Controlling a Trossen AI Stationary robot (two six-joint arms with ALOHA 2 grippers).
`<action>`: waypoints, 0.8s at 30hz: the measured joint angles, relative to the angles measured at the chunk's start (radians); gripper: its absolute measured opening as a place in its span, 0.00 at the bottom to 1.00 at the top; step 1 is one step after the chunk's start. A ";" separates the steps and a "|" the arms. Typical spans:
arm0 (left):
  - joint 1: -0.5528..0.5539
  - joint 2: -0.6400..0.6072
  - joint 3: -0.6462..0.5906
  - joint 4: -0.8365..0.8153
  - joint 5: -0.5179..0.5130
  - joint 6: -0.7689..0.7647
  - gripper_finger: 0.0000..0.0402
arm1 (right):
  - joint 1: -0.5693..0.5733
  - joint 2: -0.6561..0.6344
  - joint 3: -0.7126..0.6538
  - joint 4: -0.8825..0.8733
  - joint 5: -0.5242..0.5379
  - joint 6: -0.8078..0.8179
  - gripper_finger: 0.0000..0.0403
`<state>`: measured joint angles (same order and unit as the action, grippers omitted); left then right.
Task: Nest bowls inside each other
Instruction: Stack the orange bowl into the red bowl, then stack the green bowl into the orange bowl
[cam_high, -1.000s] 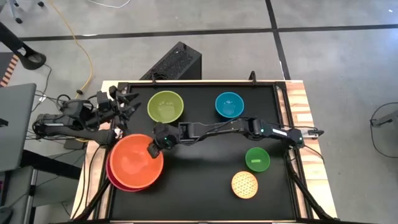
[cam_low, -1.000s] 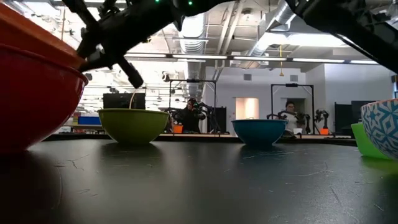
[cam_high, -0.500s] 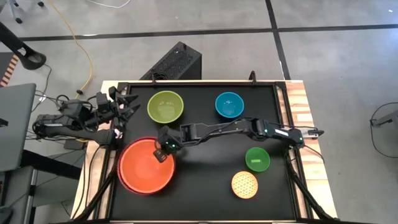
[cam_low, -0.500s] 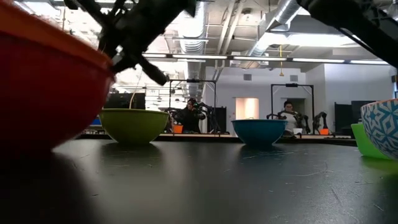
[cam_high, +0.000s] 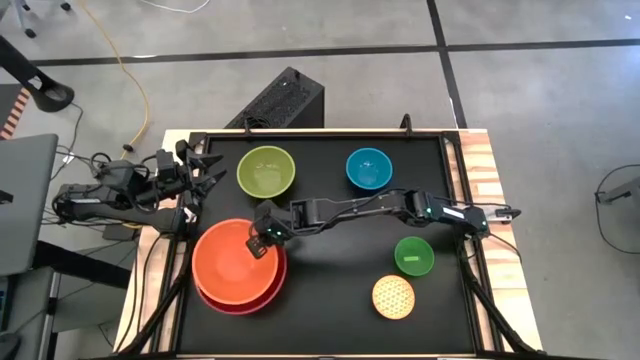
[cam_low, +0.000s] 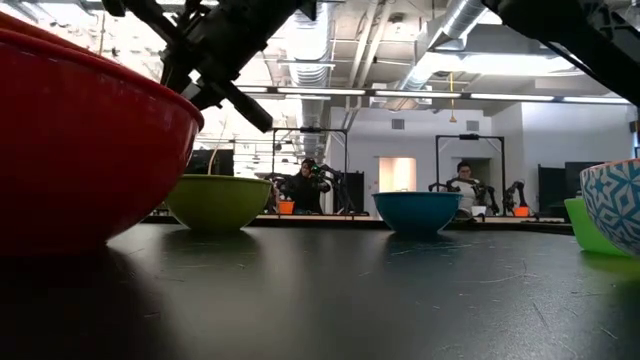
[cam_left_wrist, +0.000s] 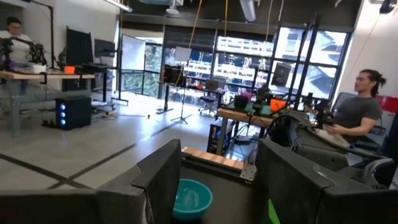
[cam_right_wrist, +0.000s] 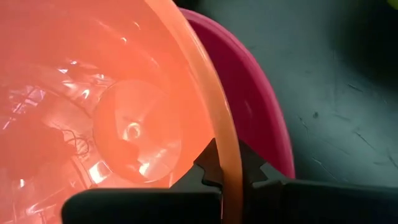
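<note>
The orange bowl (cam_high: 232, 262) lies inside the larger red bowl (cam_high: 262, 300) at the table's near left. My right gripper (cam_high: 258, 243) reaches in from the right and is shut on the orange bowl's rim. The lime green bowl (cam_high: 266, 171) and the blue bowl (cam_high: 368, 168) stand on their bases at the far side. The small bright green bowl (cam_high: 413, 255) and the yellow lattice bowl (cam_high: 393, 296) stand at the near right. My left gripper (cam_high: 210, 168) waits open above the table's far left edge, touching nothing. My right gripper pinches the orange bowl's rim (cam_right_wrist: 227, 163) on its far right side, one finger inside the bowl and one outside. The fingers slant down from the table's right. The orange bowl rests in the red bowl (cam_right_wrist: 261, 118).
A raised frame (cam_high: 455, 180) edges the black table. Bare tabletop lies in the middle between the bowls. Cables and a black box (cam_high: 280, 100) lie on the floor beyond the far edge. People sit at benches in the room behind.
My right gripper has drawn the orange bowl by its rim toward the table's right edge. The red bowl beneath has slid the same way along the table: its exposed rim showed at the left of the orange bowl, and shows at the near right now.
</note>
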<state>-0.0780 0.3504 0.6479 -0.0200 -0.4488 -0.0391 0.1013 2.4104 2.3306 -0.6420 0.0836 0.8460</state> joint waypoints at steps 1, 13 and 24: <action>0.000 0.000 0.000 -0.002 0.000 0.000 0.50 | 0.000 0.000 0.000 0.011 0.000 -0.006 0.08; 0.000 0.000 0.000 -0.044 0.001 -0.036 0.50 | 0.003 0.000 0.000 -0.017 -0.003 0.018 0.28; 0.000 0.000 0.000 -0.043 0.000 -0.036 0.50 | -0.009 -0.003 0.007 -0.020 -0.017 0.012 0.51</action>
<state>-0.0779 0.3504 0.6477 -0.0631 -0.4492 -0.0753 0.0920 2.4073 2.3378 -0.6616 0.0668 0.8582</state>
